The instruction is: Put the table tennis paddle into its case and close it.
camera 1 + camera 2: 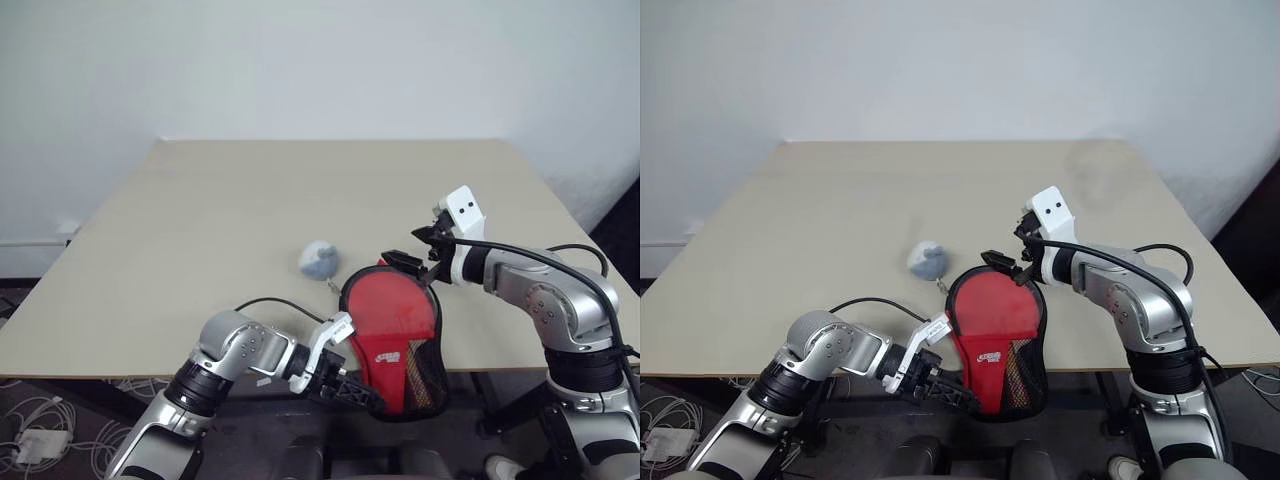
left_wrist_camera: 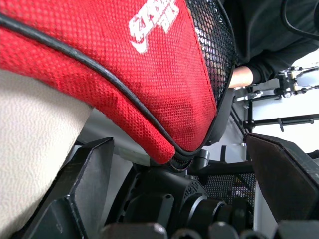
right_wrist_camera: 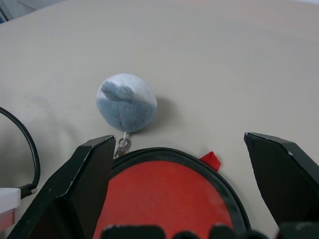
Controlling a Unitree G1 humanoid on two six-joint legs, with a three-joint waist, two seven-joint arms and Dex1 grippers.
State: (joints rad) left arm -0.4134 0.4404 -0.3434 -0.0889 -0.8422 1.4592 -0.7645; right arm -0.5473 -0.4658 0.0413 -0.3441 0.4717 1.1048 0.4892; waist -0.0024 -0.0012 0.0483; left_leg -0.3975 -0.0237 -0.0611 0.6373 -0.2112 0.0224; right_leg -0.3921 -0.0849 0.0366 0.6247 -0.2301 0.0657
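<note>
The red case (image 1: 390,325) with black edging and a black mesh pocket lies at the table's front edge. Its narrow end hangs past the edge, and the white logo (image 2: 152,22) shows there. The paddle is hidden. My left gripper (image 1: 355,387) sits level with the table edge at that overhanging end. It is open, its fingers (image 2: 84,184) spread wide and clear of the fabric. My right gripper (image 1: 415,252) hovers over the case's round far end (image 3: 164,199), also open, with nothing between its fingers (image 3: 75,194).
A small white-grey plush ball (image 1: 319,260) on a short chain lies just beyond the case on the beige table (image 1: 250,190). A person's sleeve and wrist (image 2: 244,77) show behind the case. Cables lie on the floor at the left (image 1: 35,440).
</note>
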